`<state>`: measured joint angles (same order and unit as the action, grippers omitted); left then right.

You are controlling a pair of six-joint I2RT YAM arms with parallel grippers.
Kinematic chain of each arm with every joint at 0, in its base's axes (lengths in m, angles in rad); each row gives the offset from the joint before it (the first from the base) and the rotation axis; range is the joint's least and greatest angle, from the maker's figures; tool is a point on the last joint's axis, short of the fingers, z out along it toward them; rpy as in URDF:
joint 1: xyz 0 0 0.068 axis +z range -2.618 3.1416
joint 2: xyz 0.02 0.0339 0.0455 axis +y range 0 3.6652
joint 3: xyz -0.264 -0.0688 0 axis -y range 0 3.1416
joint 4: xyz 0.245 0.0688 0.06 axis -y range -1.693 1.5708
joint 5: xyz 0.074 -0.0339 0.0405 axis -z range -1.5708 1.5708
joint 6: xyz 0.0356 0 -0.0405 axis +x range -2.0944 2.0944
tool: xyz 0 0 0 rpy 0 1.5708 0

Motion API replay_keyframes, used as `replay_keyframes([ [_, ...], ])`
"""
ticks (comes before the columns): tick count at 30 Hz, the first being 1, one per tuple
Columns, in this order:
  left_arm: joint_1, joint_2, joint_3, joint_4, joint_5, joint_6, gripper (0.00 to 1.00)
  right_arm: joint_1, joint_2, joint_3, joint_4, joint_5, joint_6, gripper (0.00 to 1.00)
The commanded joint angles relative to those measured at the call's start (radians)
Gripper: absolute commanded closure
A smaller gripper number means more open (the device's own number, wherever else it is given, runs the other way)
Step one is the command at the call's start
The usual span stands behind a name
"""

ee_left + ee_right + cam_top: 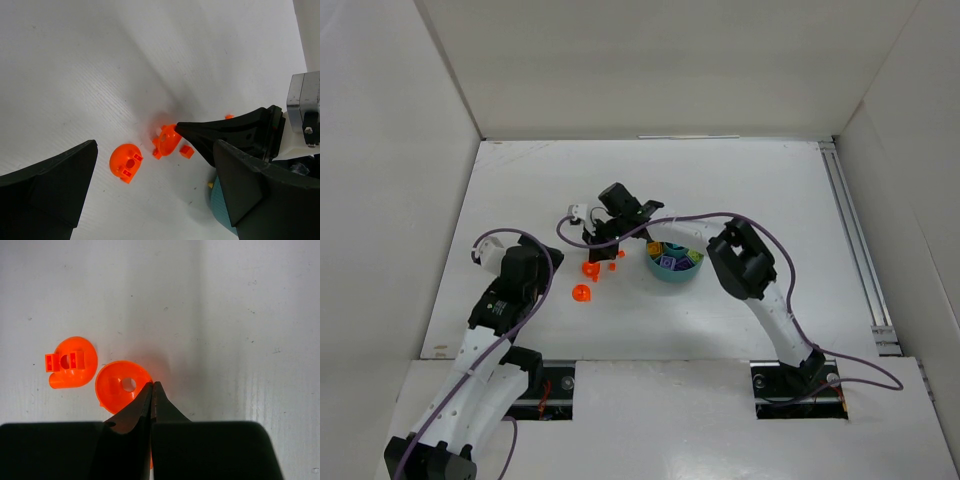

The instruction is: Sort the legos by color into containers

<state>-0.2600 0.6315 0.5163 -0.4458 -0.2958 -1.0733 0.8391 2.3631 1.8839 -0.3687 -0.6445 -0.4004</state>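
Note:
In the right wrist view my right gripper [152,384] is shut, its tips pinching the rim of a round orange lego [117,387] with a centre hole. In the left wrist view that lego [167,140] stands tilted against the right gripper's black fingers [230,131]. A second round orange lego [70,362] [125,161] lies flat beside it. A tiny orange brick [186,151] sits next to them. My left gripper [155,150] hangs open to the left of these pieces, holding nothing. The teal dish [674,264], with several coloured legos in its containers, stands just right of them.
Another small orange piece [621,253] lies near the dish. The dish's teal wall [220,206] shows behind my left gripper's right finger. White walls enclose the table on the left, back and right, and a metal rail [855,240] runs along the right side.

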Motion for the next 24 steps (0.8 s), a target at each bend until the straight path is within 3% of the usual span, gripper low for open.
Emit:
replay_keyframes([
  [1,0.004,-0.004,-0.007,0.019,-0.011,0.016,0.0,0.011,-0.059,-0.008,0.045,-0.037,-0.014,1.0],
  [16,0.004,-0.004,-0.007,0.038,-0.002,0.026,0.0,0.011,-0.269,-0.147,0.119,0.049,-0.032,1.0],
  [24,0.004,-0.004,-0.007,0.038,-0.002,0.026,0.0,0.011,-0.425,-0.221,0.109,0.283,-0.032,1.0],
])
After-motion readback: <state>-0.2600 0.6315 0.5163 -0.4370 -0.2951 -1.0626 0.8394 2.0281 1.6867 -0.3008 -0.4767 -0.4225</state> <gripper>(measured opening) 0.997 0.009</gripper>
